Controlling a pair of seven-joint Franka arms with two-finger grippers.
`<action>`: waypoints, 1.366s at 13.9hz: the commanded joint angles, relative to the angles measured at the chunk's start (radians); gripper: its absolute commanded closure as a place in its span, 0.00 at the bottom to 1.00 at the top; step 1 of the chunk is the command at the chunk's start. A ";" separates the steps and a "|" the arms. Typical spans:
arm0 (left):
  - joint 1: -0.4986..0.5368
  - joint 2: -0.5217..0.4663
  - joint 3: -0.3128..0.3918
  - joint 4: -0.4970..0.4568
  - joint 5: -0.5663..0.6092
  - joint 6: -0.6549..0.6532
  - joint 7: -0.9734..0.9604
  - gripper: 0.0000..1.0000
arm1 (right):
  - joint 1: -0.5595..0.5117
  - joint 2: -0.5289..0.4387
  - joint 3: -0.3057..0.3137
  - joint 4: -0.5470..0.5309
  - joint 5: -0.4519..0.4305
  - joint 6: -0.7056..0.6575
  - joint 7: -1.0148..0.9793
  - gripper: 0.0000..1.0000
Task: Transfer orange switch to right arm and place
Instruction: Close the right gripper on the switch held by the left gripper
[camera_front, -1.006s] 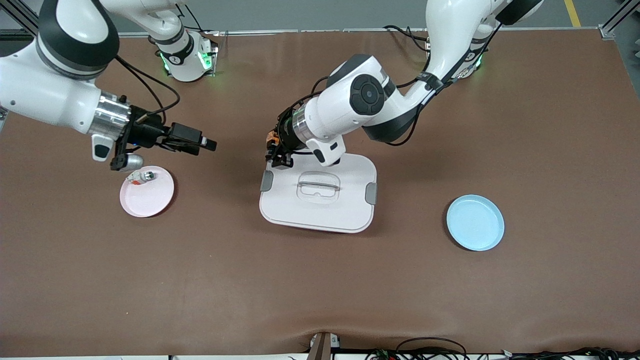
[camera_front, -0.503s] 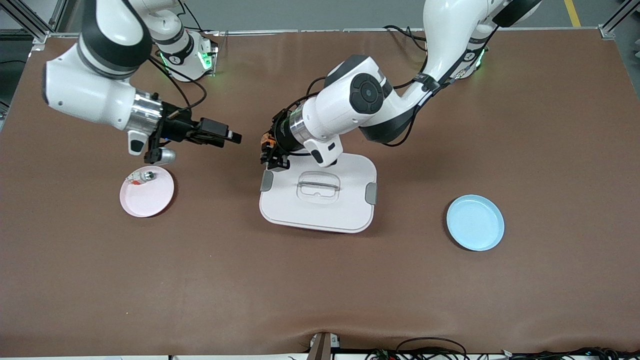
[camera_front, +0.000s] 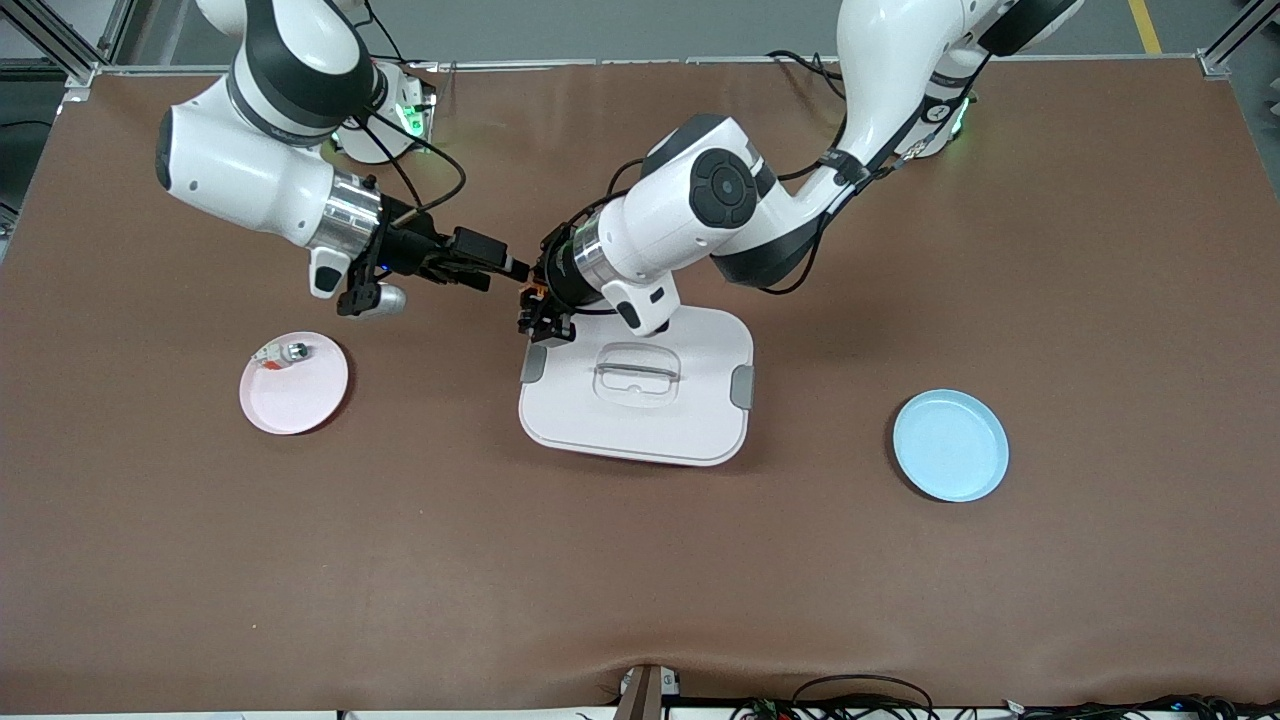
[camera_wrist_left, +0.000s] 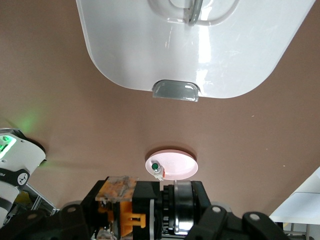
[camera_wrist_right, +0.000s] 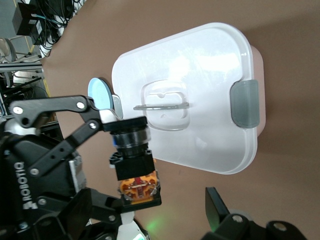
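While the left gripper pinches the orange switch, the right gripper's spread jaws are close to it

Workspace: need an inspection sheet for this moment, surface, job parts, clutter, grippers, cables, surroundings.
Surface: brown table mat, smooth along the edge nearest the front camera.
Job's things: orange switch held in the left gripper, above the table beside the white lidded box.
Clutter: pink plate with a small silvery part toward the right arm's end; blue plate, nothing on it, toward the left arm's end.
Grippers: left shut on the switch; right gripper open, level with the switch, fingers not yet around it.
Cables: black leads along both arms; more at the table's near edge.
Surroundings: aluminium frame posts at corners.
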 joint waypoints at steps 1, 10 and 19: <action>-0.019 0.018 0.014 0.041 -0.018 0.006 -0.006 1.00 | 0.022 0.008 -0.008 -0.011 0.027 0.023 0.002 0.00; -0.019 0.018 0.014 0.041 -0.018 0.006 -0.005 1.00 | 0.040 0.040 -0.008 -0.003 0.030 0.061 -0.005 0.00; -0.019 0.018 0.015 0.041 -0.018 0.006 -0.002 1.00 | 0.054 0.042 -0.008 0.003 0.097 0.058 -0.002 0.60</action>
